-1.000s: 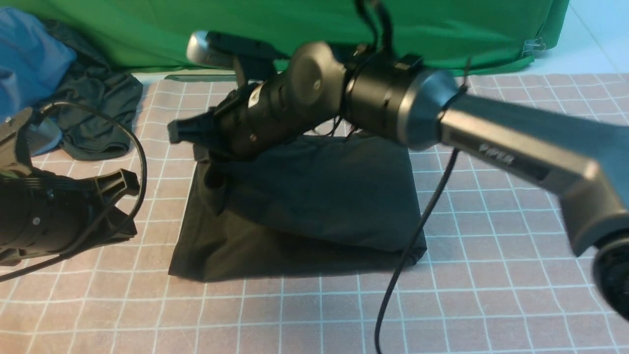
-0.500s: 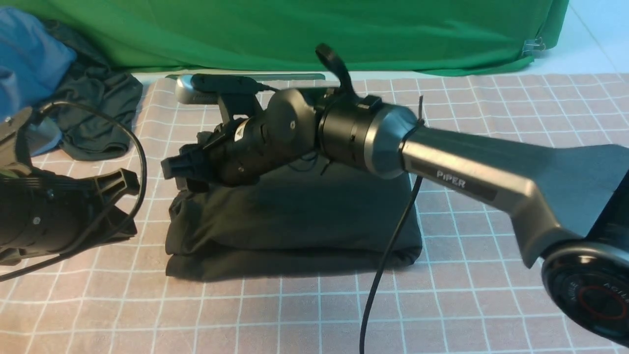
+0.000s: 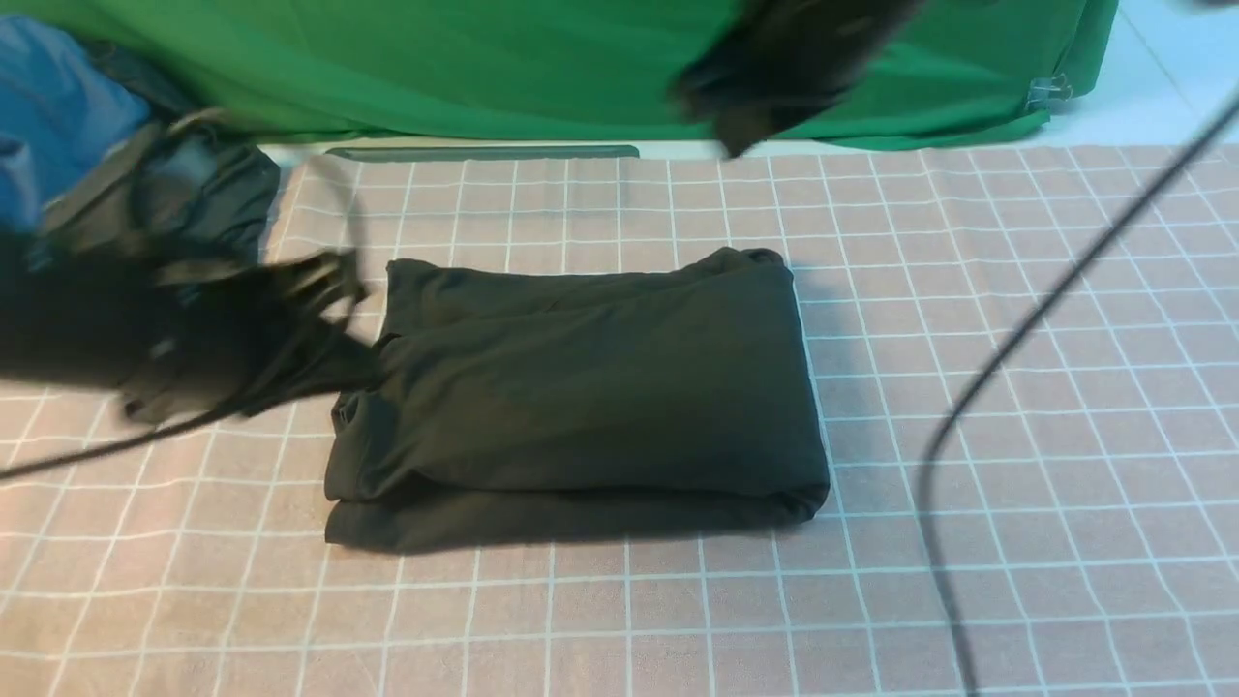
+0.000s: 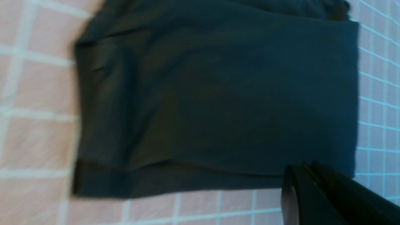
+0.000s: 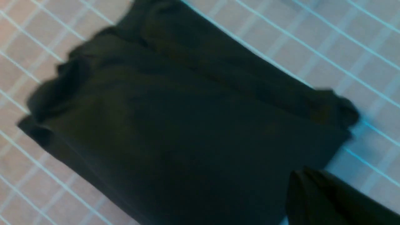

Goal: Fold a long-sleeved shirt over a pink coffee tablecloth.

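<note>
The long-sleeved shirt (image 3: 581, 397) lies folded into a thick black rectangle in the middle of the pink coffee tablecloth (image 3: 968, 290); its chest print is hidden inside the folds. My left gripper (image 3: 329, 286) is a motion blur just off the shirt's left edge. In the left wrist view it (image 4: 304, 170) hangs above the shirt (image 4: 203, 93), jaws together and empty. My right gripper (image 3: 740, 121) is a blur high at the back. In the right wrist view it (image 5: 304, 176) is shut and empty above the shirt (image 5: 187, 125).
A plain green cloth (image 3: 484, 58) hangs along the back. A blue garment (image 3: 48, 106) and a smaller dark garment bundle (image 3: 223, 184) lie at the back left. A black cable (image 3: 1016, 348) swings across the right side.
The right arm has let go of the shirt's left edge and swung up and back off it. The left arm has moved up and toward the shirt. The shirt now lies folded flat.
</note>
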Controlling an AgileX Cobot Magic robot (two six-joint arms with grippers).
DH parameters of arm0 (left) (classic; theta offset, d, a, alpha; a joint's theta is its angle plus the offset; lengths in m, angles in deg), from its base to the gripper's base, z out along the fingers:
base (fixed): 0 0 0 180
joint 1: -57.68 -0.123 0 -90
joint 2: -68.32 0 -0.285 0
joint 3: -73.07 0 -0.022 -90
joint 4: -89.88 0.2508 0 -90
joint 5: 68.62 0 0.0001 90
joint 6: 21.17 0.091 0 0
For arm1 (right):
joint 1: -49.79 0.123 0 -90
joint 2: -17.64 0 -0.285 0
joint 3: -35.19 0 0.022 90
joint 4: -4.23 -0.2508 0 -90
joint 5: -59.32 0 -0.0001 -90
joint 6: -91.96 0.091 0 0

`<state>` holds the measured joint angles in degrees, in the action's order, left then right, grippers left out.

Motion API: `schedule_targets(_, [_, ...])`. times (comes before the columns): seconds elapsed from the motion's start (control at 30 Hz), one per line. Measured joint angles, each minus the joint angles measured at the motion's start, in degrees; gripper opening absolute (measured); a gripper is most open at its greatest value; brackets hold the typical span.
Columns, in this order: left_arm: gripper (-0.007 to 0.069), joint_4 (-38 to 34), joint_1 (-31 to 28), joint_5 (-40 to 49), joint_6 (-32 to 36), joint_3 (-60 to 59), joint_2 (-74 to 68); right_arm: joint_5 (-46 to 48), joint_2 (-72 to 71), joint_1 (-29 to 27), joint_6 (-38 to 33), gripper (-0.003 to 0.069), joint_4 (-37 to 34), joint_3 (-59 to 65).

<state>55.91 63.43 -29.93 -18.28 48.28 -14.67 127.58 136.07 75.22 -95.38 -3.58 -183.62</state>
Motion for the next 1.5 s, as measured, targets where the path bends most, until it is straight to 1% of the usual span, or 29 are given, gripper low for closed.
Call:
schedule_targets(0.03, [0.0033, 1.2, 2.5, -0.6, -1.6, 2.2, -2.7, 0.4, -1.2, -1.2, -0.3, 0.0036, 0.1, 2.3])
schedule_targets(0.17, [0.0033, 5.5, 7.1, -1.4, -7.2, 7.3, -10.6, 1.0, -3.2, -2.7, -0.7, 0.0036, -0.4, 11.2])
schedule_targets(0.2, [0.0033, 5.6, 7.4, -1.5, -7.2, 7.5, -11.4, 1.0, -3.2, -2.7, -0.7, 0.0036, -0.6, 11.7])
schedule_targets(0.27, [0.0033, 6.4, 8.1, -2.3, -8.4, 9.7, -15.5, -1.6, -2.9, -2.5, -2.6, 0.0036, -4.4, 17.3])
schedule_targets(0.37, [0.0033, 7.9, 8.1, -3.0, -8.8, 10.6, -20.3, -9.0, -1.8, -0.7, -4.9, 0.0036, -10.1, 23.4])
schedule_targets(0.4, [0.0033, 7.9, 8.1, -3.0, -8.8, 10.6, -20.3, -9.4, -1.7, -0.5, -4.9, 0.0036, -10.3, 23.7])
schedule_targets(0.47, [0.0033, 10.5, 8.1, -2.5, -10.0, 10.6, -23.1, -13.4, -0.2, 1.3, -5.0, 0.0036, -11.5, 26.8])
schedule_targets(0.5, [0.0033, 10.8, 8.1, -2.3, -10.1, 10.6, -23.1, -13.5, -0.1, 1.6, -5.1, 0.0036, -11.6, 26.9])
schedule_targets(0.6, [0.0033, 15.0, 8.1, -2.0, -13.5, 10.2, -24.2, -13.5, 1.7, 3.2, -5.0, 0.0036, -11.1, 29.4])
schedule_targets(0.8, [0.0033, 22.0, 7.1, -2.6, -19.6, 7.0, -24.3, -13.6, 2.7, 3.5, -3.0, 0.0036, -6.8, 35.7])
schedule_targets(1.03, [0.0033, 23.3, 4.0, -2.3, -21.0, 4.8, -24.6, -14.5, 2.6, 3.2, -1.7, 0.0036, -5.4, 38.7])
schedule_targets(1.2, [0.0033, 23.4, 3.9, -1.9, -20.7, 4.8, -21.5, -13.8, 0.1, 2.9, -1.6, 0.0036, -5.0, 38.7])
schedule_targets(1.33, [0.0033, 21.4, 3.8, -5.5, -20.7, 4.8, -15.7, -17.5, -6.3, 2.7, -0.2, 0.0036, -5.1, 38.4])
schedule_targets(1.5, [0.0033, 19.7, 3.8, -7.2, -20.6, 5.9, -16.2, -18.5, -6.8, 2.7, -0.3, 0.0036, -5.9, 34.9])
